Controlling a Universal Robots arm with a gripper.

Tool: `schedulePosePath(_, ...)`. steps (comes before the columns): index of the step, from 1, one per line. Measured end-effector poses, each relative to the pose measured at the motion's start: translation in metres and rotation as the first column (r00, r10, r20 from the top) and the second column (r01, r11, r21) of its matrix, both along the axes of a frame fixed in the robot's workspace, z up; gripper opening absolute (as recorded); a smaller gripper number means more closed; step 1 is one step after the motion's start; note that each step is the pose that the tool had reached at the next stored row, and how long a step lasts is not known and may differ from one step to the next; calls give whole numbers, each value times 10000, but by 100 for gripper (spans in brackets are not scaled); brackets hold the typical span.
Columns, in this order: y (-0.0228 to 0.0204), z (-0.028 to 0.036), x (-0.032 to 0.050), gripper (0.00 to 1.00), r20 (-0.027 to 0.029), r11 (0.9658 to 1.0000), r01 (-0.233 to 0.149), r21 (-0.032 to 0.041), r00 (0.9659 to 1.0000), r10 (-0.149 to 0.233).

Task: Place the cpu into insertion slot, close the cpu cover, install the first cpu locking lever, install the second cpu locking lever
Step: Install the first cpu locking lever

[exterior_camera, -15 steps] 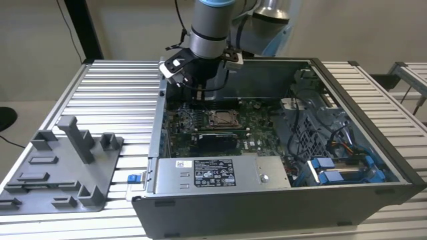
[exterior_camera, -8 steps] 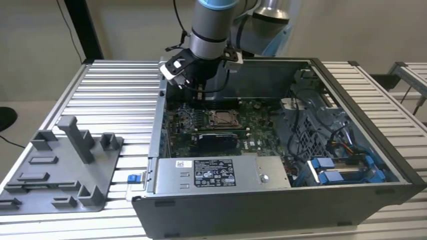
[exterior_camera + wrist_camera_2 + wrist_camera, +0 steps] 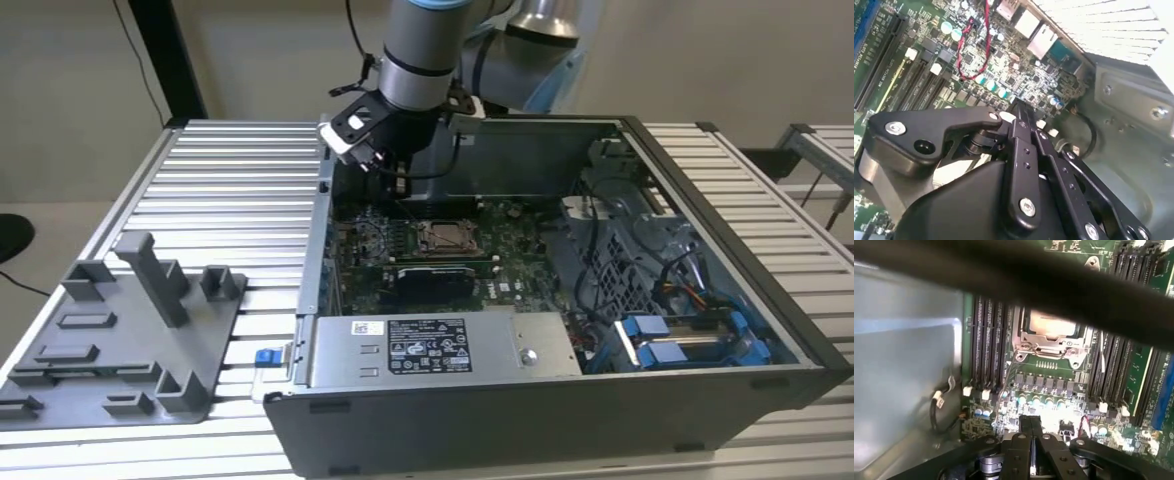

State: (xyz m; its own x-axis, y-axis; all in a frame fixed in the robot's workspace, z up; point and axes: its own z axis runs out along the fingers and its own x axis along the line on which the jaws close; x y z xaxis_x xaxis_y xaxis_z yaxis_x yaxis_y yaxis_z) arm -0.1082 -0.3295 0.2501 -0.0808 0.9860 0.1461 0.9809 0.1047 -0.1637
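Shows the hand (image 3: pixel 398 180) closed: in both wrist views, fingertips (image 3: pixel 1025 427) pressed flat together, gripping nothing. Hangs from the arm (image 3: pixel 420 50), low inside the open case (image 3: pixel 747 385), at the far side toward the exterior view's left. Hovers above the green board (image 3: pixel 521 250), near its far edge, touching nothing visible.

Finds the cpu (image 3: pixel 1051 322) seated in the slot (image 3: pixel 422 238) at the middle of the board, nearer than the hand, slightly toward the exterior view's right and well apart from it. Lies under the cover (image 3: pixel 1046 346), a silver frame flat around it, pale metal top bare in the cut-out. Partly hidden in the first wrist view by a dark bar (image 3: pixel 1054 280).

Carries two labels on the grey box (image 3: pixel 534 330) at the near side of the case: a small white sticker (image 3: pixel 367 327) with a barcode and a larger black-and-white label (image 3: pixel 430 352). Wording left unread. Fine white lettering (image 3: pixel 865 47) along the board's edge in the second wrist view, likewise unread.

Counts one arm, one hand, one case, one board, one cpu, one cover, one grey box. Also one grey fixture (image 3: pixel 120 340) on the slatted surface (image 3: pixel 240 180) left of the case, one small blue piece (image 3: pixel 267 355) just beside the case's near left corner, and one twisted red-and-black wire (image 3: pixel 971 55) over the board.
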Motion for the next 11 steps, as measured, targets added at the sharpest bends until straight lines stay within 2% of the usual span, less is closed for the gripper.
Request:
schedulePosePath(2,16,16,-5,0,-2,10000,-13,10,10000,13)
schedulePosePath(3,20,16,-11,0,-3,10000,-17,41,10000,17)
schedulePosePath(5,30,16,-20,0,-3,9999,-18,170,10000,18)
schedulePosePath(6,32,17,-27,0,-4,9996,-19,288,10000,20)
schedulePosePath(7,31,17,-34,0,-4,9991,-19,435,10000,19)
schedulePosePath(8,28,17,-38,0,-4,9980,-18,626,10000,19)
schedulePosePath(9,23,17,-52,0,-2,9969,-18,786,10000,18)
schedulePosePath(11,22,16,-102,0,-3,9958,-18,916,10000,18)
